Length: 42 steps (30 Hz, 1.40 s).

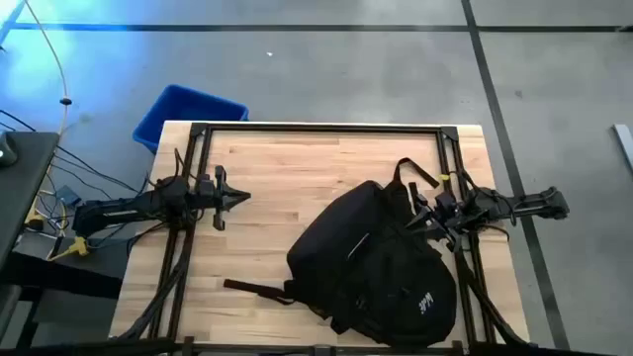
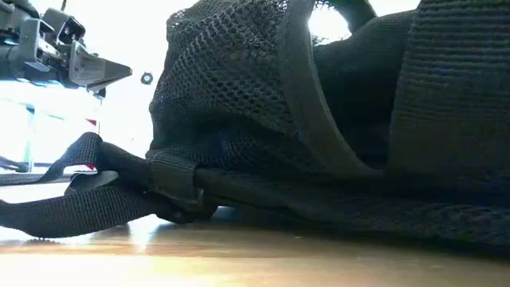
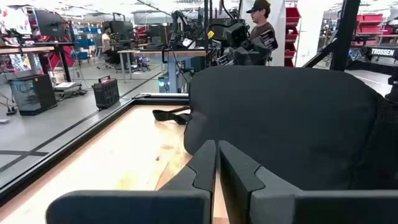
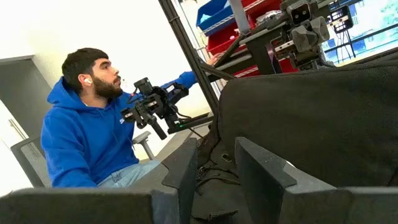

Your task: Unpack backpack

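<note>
Wooden table (image 1: 267,188) supports the backpack (image 1: 381,262); left gripper (image 1: 240,197) clenched empty (clear of it), right gripper (image 1: 423,220) slightly parted at its top.

I see the big black backpack (image 1: 381,262) lying flat on my wooden surface (image 1: 267,188), toward its right side, soft and lumpy, small white logo showing, one strap trailing left, top loop pointing far

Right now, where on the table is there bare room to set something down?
Bare wood runs along the far edge of the table, between the left claw and the backpack. The near left corner is also free, bordered by the backpack's loose strap. The right half is crowded: the backpack fills it, with the right claw at its top.
</note>
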Motion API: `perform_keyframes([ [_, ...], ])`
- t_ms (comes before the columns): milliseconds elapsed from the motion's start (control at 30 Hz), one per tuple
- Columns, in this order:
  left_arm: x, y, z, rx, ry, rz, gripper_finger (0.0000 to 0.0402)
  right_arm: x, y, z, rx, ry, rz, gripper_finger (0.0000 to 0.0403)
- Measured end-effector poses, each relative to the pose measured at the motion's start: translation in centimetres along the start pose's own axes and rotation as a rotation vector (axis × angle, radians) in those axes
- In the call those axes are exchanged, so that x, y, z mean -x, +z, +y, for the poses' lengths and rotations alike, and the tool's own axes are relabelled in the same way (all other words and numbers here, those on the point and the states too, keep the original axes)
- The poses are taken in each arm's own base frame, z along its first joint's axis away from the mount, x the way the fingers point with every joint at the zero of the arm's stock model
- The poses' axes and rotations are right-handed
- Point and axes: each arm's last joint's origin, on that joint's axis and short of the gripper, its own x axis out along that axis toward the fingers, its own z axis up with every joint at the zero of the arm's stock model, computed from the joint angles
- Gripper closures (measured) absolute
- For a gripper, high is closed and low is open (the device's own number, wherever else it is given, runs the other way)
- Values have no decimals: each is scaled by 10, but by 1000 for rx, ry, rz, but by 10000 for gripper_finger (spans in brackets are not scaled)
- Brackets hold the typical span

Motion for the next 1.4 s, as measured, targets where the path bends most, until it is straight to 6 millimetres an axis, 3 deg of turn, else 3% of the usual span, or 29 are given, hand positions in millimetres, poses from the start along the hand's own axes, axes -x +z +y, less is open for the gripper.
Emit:
perform_keyframes([
  [1100, 0, 0, 0, 0, 0, 0, 402, 0, 0, 0, 6, -3, -1, 307],
  [1267, 0, 0, 0, 0, 0, 0, 402, 2, 14, -1, 89, -184, -227, 307],
  [1400, 0, 0, 0, 0, -1, 0, 402, 9, 36, 11, 140, -119, -483, 307],
])
